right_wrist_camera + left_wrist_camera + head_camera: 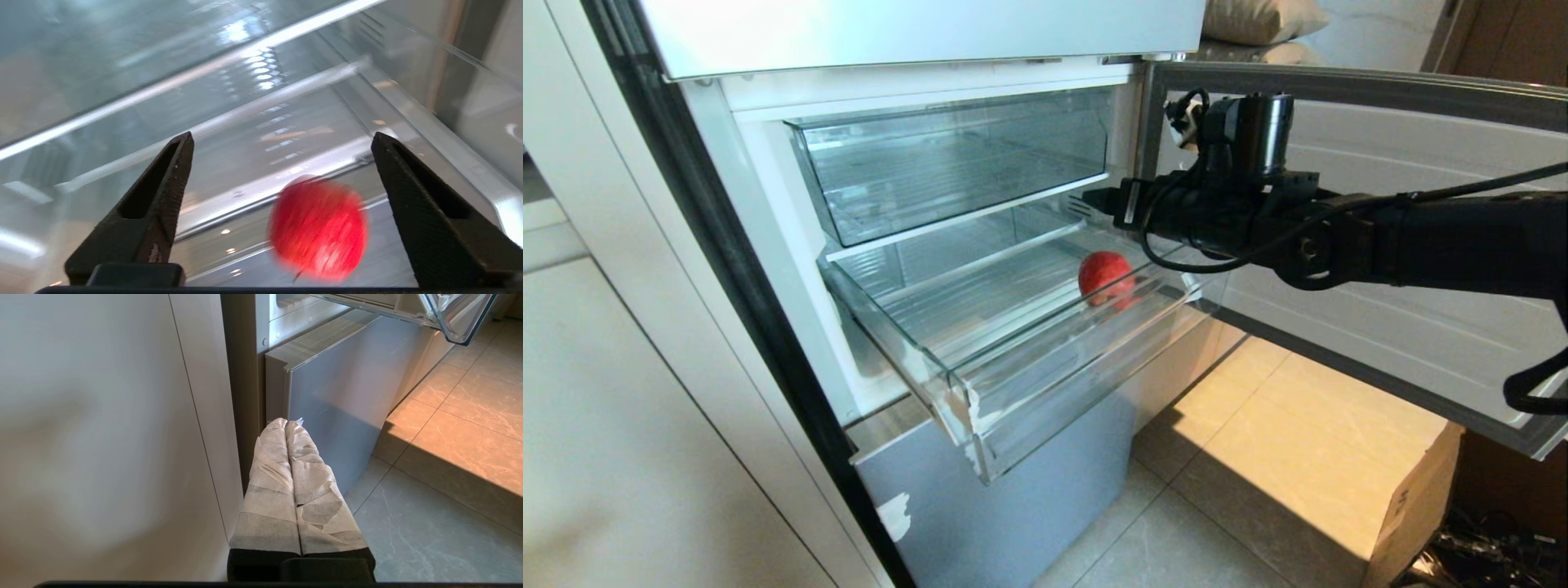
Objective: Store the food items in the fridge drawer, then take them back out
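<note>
A roundish red food item (1105, 275) lies in the right front part of the pulled-out clear fridge drawer (980, 384). My right gripper (1088, 204) reaches in level from the right and hovers just above and behind it. In the right wrist view the food item (318, 230) sits low between the wide-spread black fingers (163, 188), touching neither of them. The gripper (282, 136) is open, above the drawer's ribbed floor and beside its clear side wall (449, 143). My left gripper (285, 422) hangs shut and empty, low by the fridge's grey lower front.
A shorter clear bin (947, 163) sits directly above the drawer. The open fridge door (1380, 286) stands to the right, behind my right arm. A cardboard box (1413, 506) rests on the tiled floor at lower right. A pale cabinet panel (645, 408) flanks the fridge's left.
</note>
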You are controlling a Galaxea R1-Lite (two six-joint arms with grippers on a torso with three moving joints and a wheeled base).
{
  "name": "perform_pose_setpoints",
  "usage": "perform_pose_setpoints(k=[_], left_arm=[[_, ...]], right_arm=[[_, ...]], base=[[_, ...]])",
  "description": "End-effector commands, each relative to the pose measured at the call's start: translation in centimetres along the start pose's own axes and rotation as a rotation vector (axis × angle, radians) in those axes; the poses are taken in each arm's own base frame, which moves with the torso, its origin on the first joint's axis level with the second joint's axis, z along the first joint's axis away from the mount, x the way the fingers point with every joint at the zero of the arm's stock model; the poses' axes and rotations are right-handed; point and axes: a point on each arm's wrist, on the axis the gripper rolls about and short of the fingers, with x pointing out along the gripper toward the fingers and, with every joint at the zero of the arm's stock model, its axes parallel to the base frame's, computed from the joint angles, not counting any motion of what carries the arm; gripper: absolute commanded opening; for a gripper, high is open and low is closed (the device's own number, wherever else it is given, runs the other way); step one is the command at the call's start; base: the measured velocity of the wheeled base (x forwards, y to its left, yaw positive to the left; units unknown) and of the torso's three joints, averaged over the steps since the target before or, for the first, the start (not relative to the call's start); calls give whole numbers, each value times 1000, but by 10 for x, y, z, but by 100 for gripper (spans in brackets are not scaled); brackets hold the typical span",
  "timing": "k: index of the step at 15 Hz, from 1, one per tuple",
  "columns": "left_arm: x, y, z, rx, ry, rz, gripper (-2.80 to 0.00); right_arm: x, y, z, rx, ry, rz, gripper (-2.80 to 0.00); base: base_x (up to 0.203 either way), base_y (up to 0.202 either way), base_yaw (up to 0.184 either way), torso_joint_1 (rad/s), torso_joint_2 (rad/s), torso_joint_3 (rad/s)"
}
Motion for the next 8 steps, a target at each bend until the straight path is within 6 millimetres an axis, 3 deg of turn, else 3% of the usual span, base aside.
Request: perform_pose_setpoints(k=[1,4,6,7,8], left_arm=[[0,0,0,0,1,0,-280],[0,0,0,0,1,0,-280],[0,0,0,0,1,0,-280],[0,0,0,0,1,0,-280],[0,0,0,0,2,0,-280]], right_arm=[[-22,10,21,0,-31,18,0],[-41,12,27,19,8,9,0],[-82,19,49,19,-27,23,0],[-108,22,59,16,-45,28,-280],[-141,24,68,12,-69,33,-280]], base=[[0,0,0,0,0,0],[0,0,0,0,0,0],[0,0,0,0,0,0],[0,0,0,0,0,0],[0,0,0,0,0,0]])
